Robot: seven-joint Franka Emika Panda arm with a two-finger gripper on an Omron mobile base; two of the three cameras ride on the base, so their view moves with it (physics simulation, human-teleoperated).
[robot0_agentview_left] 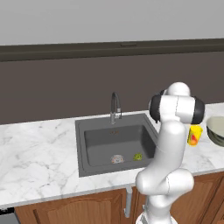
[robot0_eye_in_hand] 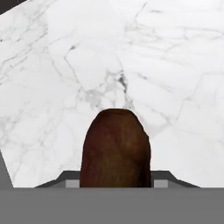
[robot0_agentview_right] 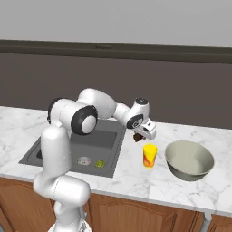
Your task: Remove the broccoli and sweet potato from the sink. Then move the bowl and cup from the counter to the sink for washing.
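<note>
The fingers [robot0_agentview_right: 137, 137] are clenched on the sweet potato [robot0_eye_in_hand: 116, 148], which sticks out past their tips as a dark brown oval lump in the hand view. Beneath them lies bare white marble bench [robot0_eye_in_hand: 65, 65], just to the right of the sink [robot0_agentview_right: 113, 149]. The yellow cup [robot0_agentview_right: 150, 156] stands on the bench just below and beside the fingers, apart from them, and the bowl [robot0_agentview_right: 189, 161] sits farther out on that side. The broccoli [robot0_agentview_right: 99, 163] lies in the sink next to the drain [robot0_agentview_right: 84, 160], well apart from the fingers
</note>
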